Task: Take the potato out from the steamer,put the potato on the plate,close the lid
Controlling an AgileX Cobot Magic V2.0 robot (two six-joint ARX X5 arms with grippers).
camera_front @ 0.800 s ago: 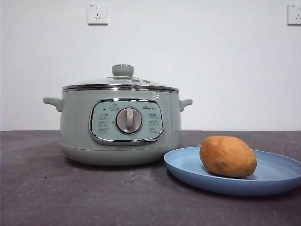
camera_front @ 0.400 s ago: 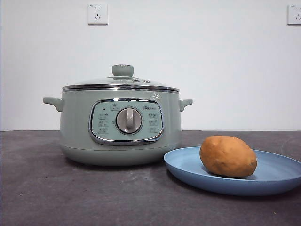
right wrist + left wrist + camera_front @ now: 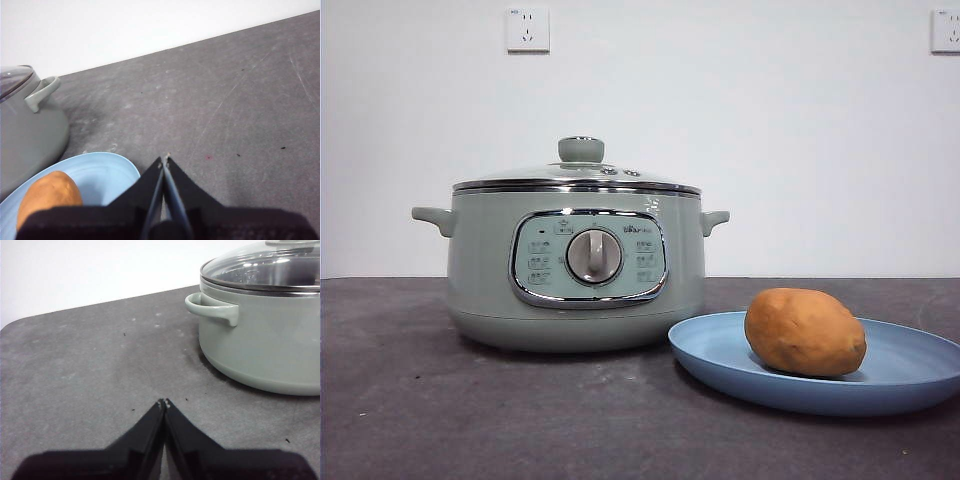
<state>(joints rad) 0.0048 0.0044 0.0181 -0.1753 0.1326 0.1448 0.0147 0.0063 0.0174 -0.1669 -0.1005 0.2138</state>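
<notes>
Dark grey table against a plain white wall, with two wall sockets high up.

On the left, above bare tabletop: left gripper, jaws pressed together tip to tip, gripping nothing. Near it but apart, off to one side of the tips: the steamer, one side handle turned toward that gripper.

Left of centre in the front view: pale sage-green steamer, standing upright on the table, chrome-framed control panel and silver dial facing forward, a small handle jutting from each side. Seated flat on its rim: the glass lid, chrome-edged, pale green knob on top.

Just right of the steamer, close to its base: shallow blue plate. Lying on its side on the plate, toward the edge nearer the steamer: orange-brown potato.

On the right: right gripper, jaws shut tip against tip, empty, over bare table just beyond the plate's rim. Close beside it but not touching: potato on the plate, steamer beyond.

No arm in the front view.
</notes>
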